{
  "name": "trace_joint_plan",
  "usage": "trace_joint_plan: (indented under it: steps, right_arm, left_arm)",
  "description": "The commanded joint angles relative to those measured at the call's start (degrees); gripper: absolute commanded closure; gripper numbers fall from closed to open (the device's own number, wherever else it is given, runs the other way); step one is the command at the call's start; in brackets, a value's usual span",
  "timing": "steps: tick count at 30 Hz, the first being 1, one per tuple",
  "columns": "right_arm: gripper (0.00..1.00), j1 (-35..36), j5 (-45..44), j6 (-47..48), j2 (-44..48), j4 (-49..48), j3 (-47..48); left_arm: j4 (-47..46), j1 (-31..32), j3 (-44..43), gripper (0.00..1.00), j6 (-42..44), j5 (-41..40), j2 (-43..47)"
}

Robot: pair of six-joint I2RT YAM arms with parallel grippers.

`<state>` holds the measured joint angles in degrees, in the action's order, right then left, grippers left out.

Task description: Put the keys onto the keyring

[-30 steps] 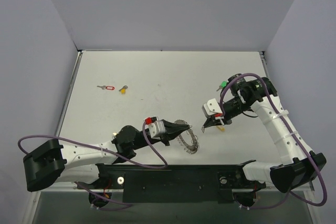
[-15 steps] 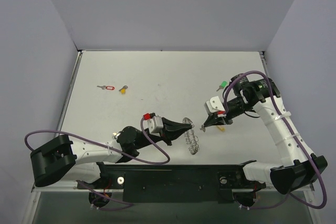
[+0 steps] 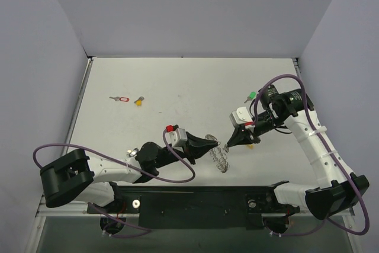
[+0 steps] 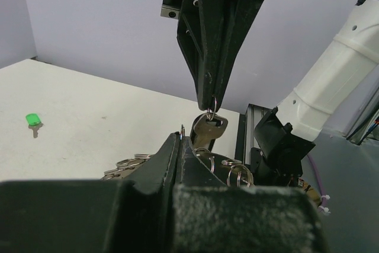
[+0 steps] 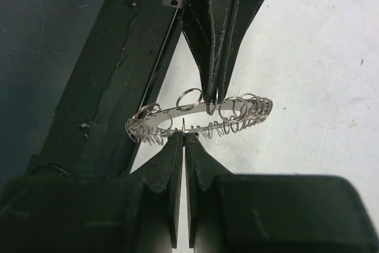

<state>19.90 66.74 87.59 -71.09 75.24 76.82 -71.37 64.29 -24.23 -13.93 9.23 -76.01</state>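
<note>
The silvery, loop-fringed keyring is pinched at 12 o'clock by the left gripper; a key is clamped by the right gripper.

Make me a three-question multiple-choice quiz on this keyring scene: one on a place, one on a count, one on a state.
1. Where does the green key lie?
A) on the right side of the table, by the right arm
B) at the far left edge
C) at the near left corner

2. How many keys lie together on the far left part of the table?
A) one
B) two
C) four

3. What is the left tool doing?
A) standing open over bare table
B) shut on the keyring
C) shut on the green key

Answers:
1 A: it lies alone beside the right arm's cable loop.
2 B: a red key and a yellow key lie side by side there.
3 B: the right wrist view shows its closed tips pinching the ring's band.
</note>
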Motion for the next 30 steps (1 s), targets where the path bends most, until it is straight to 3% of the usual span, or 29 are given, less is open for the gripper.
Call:
trace_joint_plan:
  steps: [1,8,24,30]
  right_arm:
    - [1.00,0.49,4.28,-1.81,-0.10,7.82,-1.23]
    - [1.00,0.49,6.12,-9.09,-0.28,2.55,-1.93]
    - [1.00,-0.21,4.10,-23.86,-0.45,-10.02,-5.45]
    - [1.00,-0.21,4.01,-25.19,-0.63,-11.43,-6.06]
  left_arm:
    - [-12.64,-0.83,-0.47,1.00,-2.76,-0.09,-0.37]
    - [-20.03,-2.33,0.76,1.00,-8.73,-0.18,-2.48]
    - [-21.52,-2.68,1.20,1.00,-9.80,2.89,-1.78]
    - [-22.14,-2.77,1.11,1.00,-9.80,4.56,-1.69]
